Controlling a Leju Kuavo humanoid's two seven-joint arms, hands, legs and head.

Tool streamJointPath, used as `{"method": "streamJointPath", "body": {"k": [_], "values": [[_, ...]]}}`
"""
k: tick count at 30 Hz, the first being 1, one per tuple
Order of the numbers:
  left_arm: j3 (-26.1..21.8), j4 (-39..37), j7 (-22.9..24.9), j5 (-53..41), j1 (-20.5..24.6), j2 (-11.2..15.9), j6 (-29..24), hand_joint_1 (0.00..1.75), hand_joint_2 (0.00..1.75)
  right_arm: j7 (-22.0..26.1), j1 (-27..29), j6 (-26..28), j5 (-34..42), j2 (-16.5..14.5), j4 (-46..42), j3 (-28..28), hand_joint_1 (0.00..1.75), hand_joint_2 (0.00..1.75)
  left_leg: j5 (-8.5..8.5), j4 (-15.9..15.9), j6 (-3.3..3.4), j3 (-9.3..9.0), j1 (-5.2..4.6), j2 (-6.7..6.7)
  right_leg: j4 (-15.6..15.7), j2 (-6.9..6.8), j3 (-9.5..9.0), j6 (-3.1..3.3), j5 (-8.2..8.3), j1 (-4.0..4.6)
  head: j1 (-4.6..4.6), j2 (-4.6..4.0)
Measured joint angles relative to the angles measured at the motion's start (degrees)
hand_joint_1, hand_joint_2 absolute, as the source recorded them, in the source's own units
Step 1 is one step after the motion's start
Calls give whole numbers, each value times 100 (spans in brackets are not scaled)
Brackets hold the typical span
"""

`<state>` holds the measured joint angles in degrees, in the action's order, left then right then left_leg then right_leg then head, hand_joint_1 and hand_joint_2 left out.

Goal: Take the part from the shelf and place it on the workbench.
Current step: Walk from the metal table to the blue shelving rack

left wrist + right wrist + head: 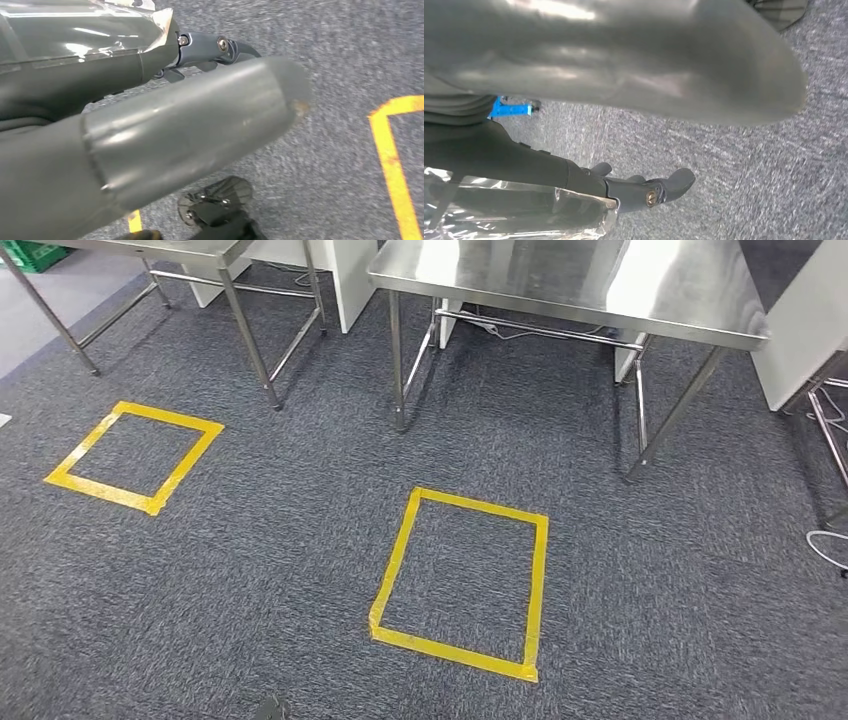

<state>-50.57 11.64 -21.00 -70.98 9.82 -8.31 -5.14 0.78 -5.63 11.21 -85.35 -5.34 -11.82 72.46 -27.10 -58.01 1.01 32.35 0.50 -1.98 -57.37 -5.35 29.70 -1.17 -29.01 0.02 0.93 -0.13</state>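
Below, both hands point(200, 125) point(634, 100) empty, over grey carpet point(300, 570)

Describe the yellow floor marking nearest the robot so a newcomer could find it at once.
Start at the steel table at top right of the head view, then drop to the grey carpet in front of its legs. There lies the nearer tape rectangle. Unlike the other tape square, off to the left, it sits mid-picture and is larger and taller.
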Motion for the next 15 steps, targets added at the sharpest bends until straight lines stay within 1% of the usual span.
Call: {"method": "streamJointPath", "body": {"k": [1, 2, 3, 4, 5, 6, 7, 8, 9, 10, 11, 12, 13, 14, 15], "values": [[5, 0, 1, 0, -6, 1, -1, 0, 0, 3, 1, 1, 0, -3, 0, -1, 0, 0, 29, 25, 49, 3, 4, 49, -96, 75, 40, -14, -70, -10, -3, 0], [8, 0, 1, 0, -2, 2, -2, 0, 0, 7, 5, 1, -1, -8, 0, -2, 0, 0, 59, 49, 96, 8, 15, 94, -301, 191, 129, -14, -196, -24, -9, 0], [11, 0, 2, 1, 3, 1, -4, 0, 0, 11, 15, 2, -2, -12, 1, -3, 0, 0, 81, 57, 127, 22, 23, 142, -626, 329, 280, 3, -368, -48, -16, 0], [13, 1, 2, 1, 7, 2, -6, 0, 0, 15, 26, 4, -5, -17, 1, -3, 0, 0, 95, 58, 148, 43, 23, 198, -1025, 424, 458, 21, -552, -57, -20, 0], [14, 1, 3, 1, 4, 2, -9, 0, 0, 17, 35, 5, -9, -22, 1, -4, 0, 0, 106, 56, 156, 61, 21, 256, -1392, 472, 624, 18, -690, -67, -23, 0], [14, 1, 4, 1, -6, 3, -10, 0, 0, 17, 43, 8, -11, -22, 1, -4, 0, 0, 115, 55, 156, 72, 19, 318, -1618, 493, 722, -6, -752, -76, -22, 0], [14, 0, 5, 1, -19, 3, -10, 0, 0, 18, 47, 10, -15, -21, 0, -5, 0, 0, 123, 53, 150, 78, 21, 380, -1618, 503, 711, -53, -715, -85, -23, 0], [14, -1, 7, 3, -28, 2, -11, 0, 0, 20, 47, 11, -20, -19, 0, -7, 0, 0, 131, 50, 138, 79, 25, 444, -1385, 515, 589, -111, -592, -102, -23, 0], [14, -1, 7, 5, -33, 0, -15, 0, 0, 23, 45, 13, -31, -14, 0, -12, 0, 0, 139, 45, 121, 79, 32, 507, -983, 556, 386, -169, -421, -127, -24, 0], [14, -1, 7, 10, -34, -2, -22, 0, 0, 28, 42, 13, -47, -10, 0, -20, 0, 0, 146, 34, 95, 84, 31, 564, -566, 635, 192, -208, -272, -147, -26, 0], [14, 0, 7, 16, -33, -3, -32, 0, 0, 36, 40, 13, -69, -9, 1, -32, 0, 0, 150, 21, 64, 92, 25, 617, -246, 697, 53, -211, -160, -157, -25, 0], [13, 1, 5, 24, -35, -3, -45, 0, 0, 42, 38, 13, -94, -9, 1, -49, 0, 0, 155, 11, 31, 105, 17, 658, -62, 745, -18, -188, -100, -155, -22, 0], [13, 0, 2, 35, -41, -2, -60, 0, 0, 48, 37, 12, -118, -10, 1, -69, 0, 0, 164, 8, -5, 118, 11, 691, -17, 754, -35, -145, -84, -137, -19, 0], [11, -1, -4, 54, -55, -2, -76, 0, 0, 57, 34, 8, -149, -11, 1, -93, 0, 0, 178, 14, -38, 131, 15, 722, -23, 716, -38, -98, -67, -118, -14, 0], [9, -1, -14, 81, -73, -1, -94, 0, 0, 71, 30, 2, -184, -10, 1, -120, 0, 0, 181, 8, -67, 146, 29, 722, -25, 682, -46, -55, -51, -132, -11, 0]]}}
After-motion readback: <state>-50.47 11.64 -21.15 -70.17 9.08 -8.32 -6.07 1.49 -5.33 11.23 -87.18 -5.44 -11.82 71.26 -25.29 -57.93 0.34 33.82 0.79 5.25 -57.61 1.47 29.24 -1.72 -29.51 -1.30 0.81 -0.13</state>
